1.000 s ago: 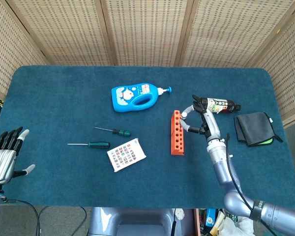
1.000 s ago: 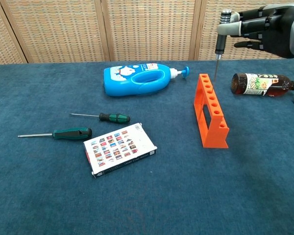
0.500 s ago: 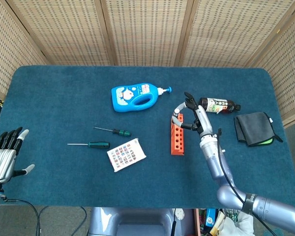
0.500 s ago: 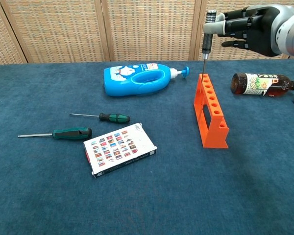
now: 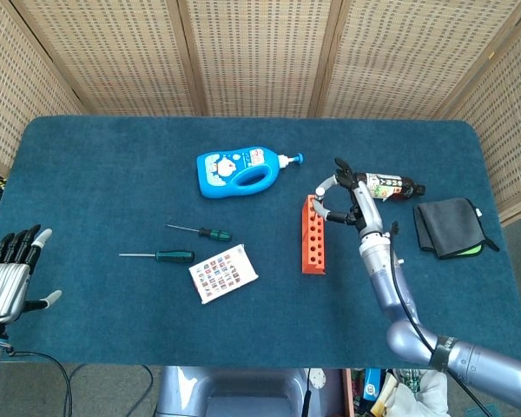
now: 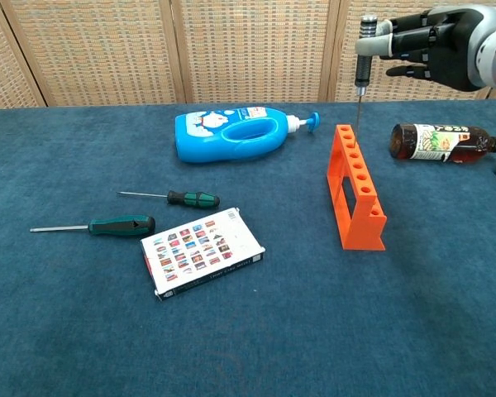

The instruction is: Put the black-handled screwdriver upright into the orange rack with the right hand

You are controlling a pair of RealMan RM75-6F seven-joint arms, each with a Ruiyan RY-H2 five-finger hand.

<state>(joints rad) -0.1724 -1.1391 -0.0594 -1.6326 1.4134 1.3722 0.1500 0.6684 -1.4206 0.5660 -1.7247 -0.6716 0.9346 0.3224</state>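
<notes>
Above the far end of the rack [image 6: 355, 188], your right hand [image 6: 436, 51] pinches the black screwdriver [image 6: 363, 58] by its handle in its fingers [image 6: 397, 45], shaft upright and pointing down, the tip just over the rack's top, not in a hole. That rack stands right of the surface's [image 5: 95, 182] middle. Your left hand [image 5: 7, 278] hangs off the near left corner, fingers spread and holding nothing. Two green screwdrivers [image 6: 107, 225] [image 6: 182, 198] lie toward the near left.
</notes>
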